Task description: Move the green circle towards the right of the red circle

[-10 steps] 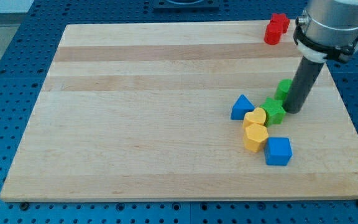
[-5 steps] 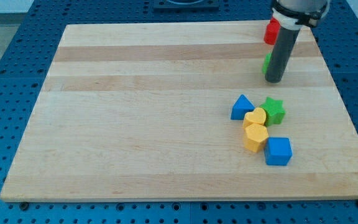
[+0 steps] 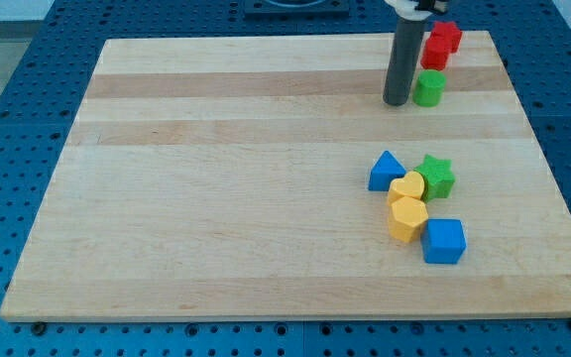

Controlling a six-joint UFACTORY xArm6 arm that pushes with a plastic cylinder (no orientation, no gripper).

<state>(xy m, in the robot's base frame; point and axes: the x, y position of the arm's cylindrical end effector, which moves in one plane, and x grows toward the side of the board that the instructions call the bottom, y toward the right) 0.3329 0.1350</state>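
Observation:
The green circle (image 3: pixel 428 88) stands near the view's top right, just below the red circle (image 3: pixel 434 54). A second red block (image 3: pixel 447 36) sits right behind the red circle at the board's top edge. My tip (image 3: pixel 399 101) rests on the board just left of the green circle, close to or touching its left side. The rod rises up out of the view's top.
A cluster lies right of centre: a blue triangle (image 3: pixel 386 171), a green star (image 3: pixel 435 176), a yellow heart (image 3: pixel 405 187), a yellow hexagon (image 3: pixel 406 219) and a blue cube (image 3: pixel 444 240). The wooden board (image 3: pixel 216 178) ends close to the red blocks.
My tip has moved up and left from beside the green star. The green circle has moved up the board with it, from next to the star to just below the red circle.

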